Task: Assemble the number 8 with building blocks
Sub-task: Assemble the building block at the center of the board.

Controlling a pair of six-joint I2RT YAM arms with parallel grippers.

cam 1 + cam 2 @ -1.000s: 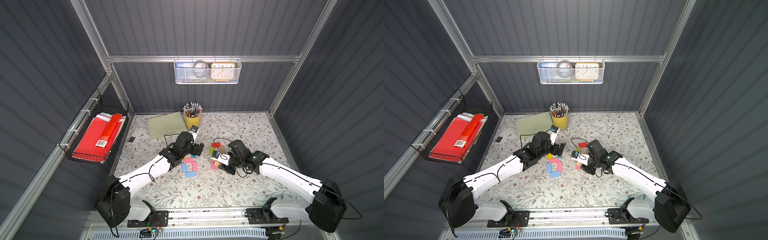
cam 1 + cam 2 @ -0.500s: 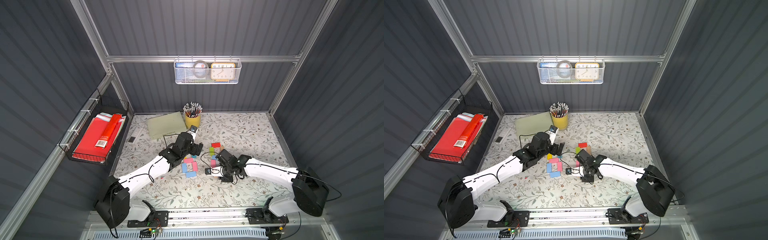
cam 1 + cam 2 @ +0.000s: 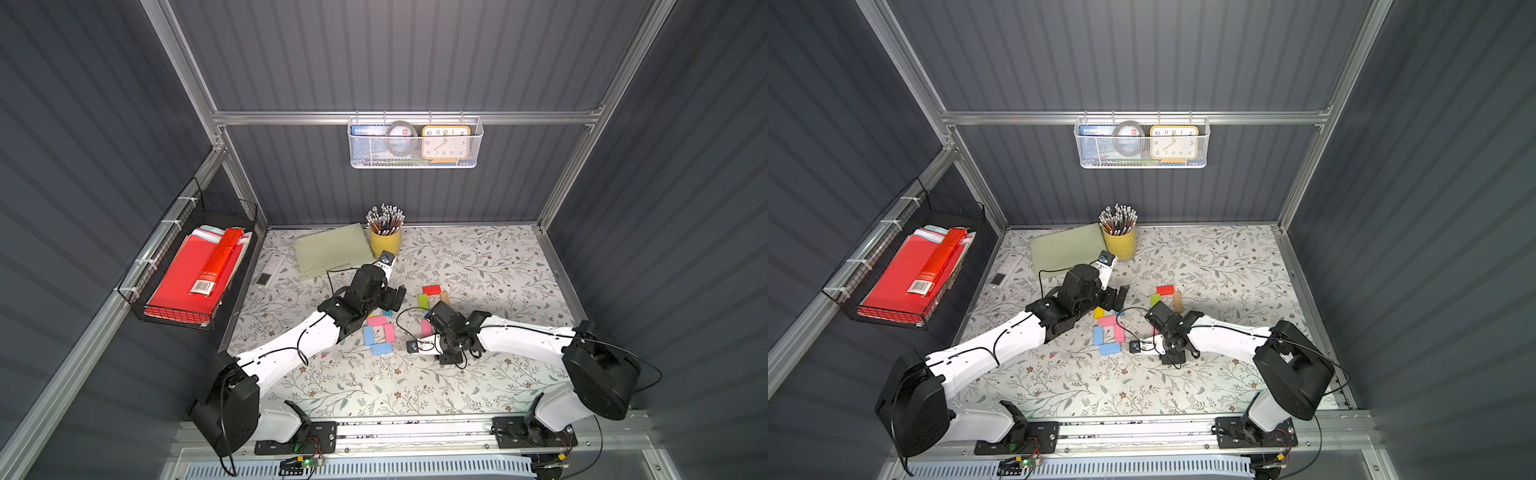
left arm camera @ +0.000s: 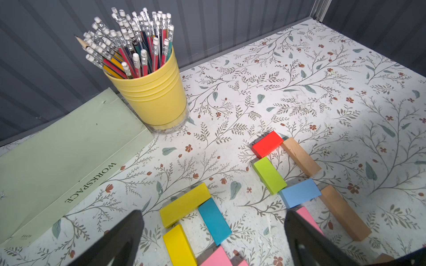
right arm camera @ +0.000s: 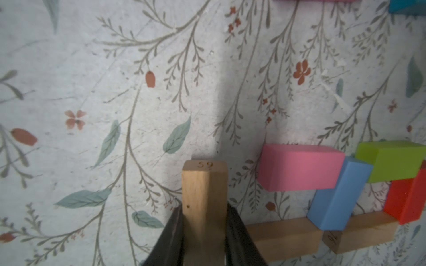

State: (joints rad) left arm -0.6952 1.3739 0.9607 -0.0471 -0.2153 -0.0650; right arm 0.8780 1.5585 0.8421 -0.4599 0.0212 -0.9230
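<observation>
1. The right gripper (image 5: 204, 213) is clamped on the long sides of a tan block (image 5: 204, 184), which sticks out ahead of the fingers. The hold looks square, so a regrip seems needless.
2. The number 8 (image 4: 297, 194) lies right of centre with six blocks down. The red block (image 4: 267, 144) caps the far end and the light blue crossbar (image 5: 338, 195) sits in the middle. The pink block (image 5: 299, 167) and a tan side block (image 5: 283, 237) run toward the open near end.
3. I judge the held block to be the closing bar. It points roughly crosswise to those two sides, and its ends should meet their near ends.
4. Lower it straight down. A sideways slide would likely knock the pink block askew.
5. Let go only once it lies flat on the table (image 3: 478, 266). Whether it touches now, I cannot tell.
6. The left gripper (image 3: 392, 297) hovers spread wide and empty over the far end of the other block figure (image 3: 378, 334), to the left. Leave it clear.
</observation>
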